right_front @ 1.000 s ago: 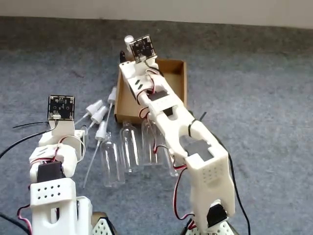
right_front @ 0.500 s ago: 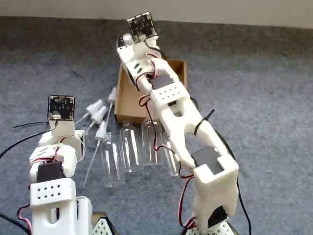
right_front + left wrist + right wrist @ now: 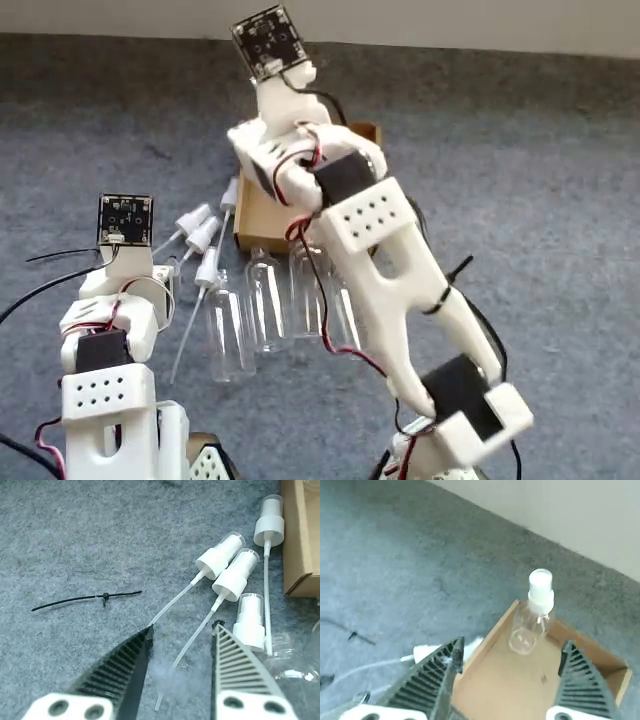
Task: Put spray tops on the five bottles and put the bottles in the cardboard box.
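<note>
A clear bottle with a white spray top (image 3: 532,615) stands upright in the far corner of the cardboard box (image 3: 520,685). My right gripper (image 3: 514,645) hangs open above the box, short of that bottle and holding nothing. In the high view the right arm (image 3: 370,215) rises over the box (image 3: 258,215). Several topless clear bottles (image 3: 265,300) lie side by side in front of the box. Several loose spray tops (image 3: 235,577) lie on the carpet beside the box corner (image 3: 300,530). My left gripper (image 3: 183,628) is open just above their thin tubes, empty.
A black cable tie (image 3: 85,599) lies on the grey carpet beside the spray tops. The left arm (image 3: 110,320) sits at the near left. A pale wall (image 3: 580,515) runs behind the box. Open carpet lies to the right of the box.
The right arm has lifted and drawn back from the box's far corner, its wrist camera rising. The capped bottle stays in the box. The left arm has not moved.
</note>
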`<move>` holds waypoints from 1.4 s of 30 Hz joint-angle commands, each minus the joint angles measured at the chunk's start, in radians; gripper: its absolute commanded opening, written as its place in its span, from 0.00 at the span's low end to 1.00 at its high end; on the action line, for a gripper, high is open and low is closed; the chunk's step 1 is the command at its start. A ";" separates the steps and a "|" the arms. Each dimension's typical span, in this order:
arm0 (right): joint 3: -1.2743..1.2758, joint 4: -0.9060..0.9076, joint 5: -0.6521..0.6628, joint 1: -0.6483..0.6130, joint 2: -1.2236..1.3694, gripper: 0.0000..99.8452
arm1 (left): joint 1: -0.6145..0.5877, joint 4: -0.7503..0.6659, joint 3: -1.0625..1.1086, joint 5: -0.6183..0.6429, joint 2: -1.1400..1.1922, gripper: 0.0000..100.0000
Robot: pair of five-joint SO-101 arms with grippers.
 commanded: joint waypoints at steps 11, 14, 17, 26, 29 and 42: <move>0.389 0.397 -0.003 0.016 -0.418 0.26 | 0.019 -0.068 0.033 -0.006 -0.010 0.18; 0.501 0.392 -0.003 0.071 -0.455 0.26 | 0.019 -0.066 0.033 -0.006 -0.010 0.18; 0.598 0.372 -0.002 0.134 -0.455 0.26 | 0.033 -0.064 0.033 -0.006 -0.008 0.18; 0.835 0.243 -0.009 0.173 -0.453 0.38 | 0.047 -0.064 0.035 -0.006 -0.007 0.18; 0.877 0.200 -0.009 0.173 -0.452 0.38 | 0.047 -0.064 0.035 -0.006 -0.007 0.18; 1.075 0.019 -0.003 0.180 -0.292 0.23 | 0.047 -0.063 0.035 -0.006 -0.007 0.18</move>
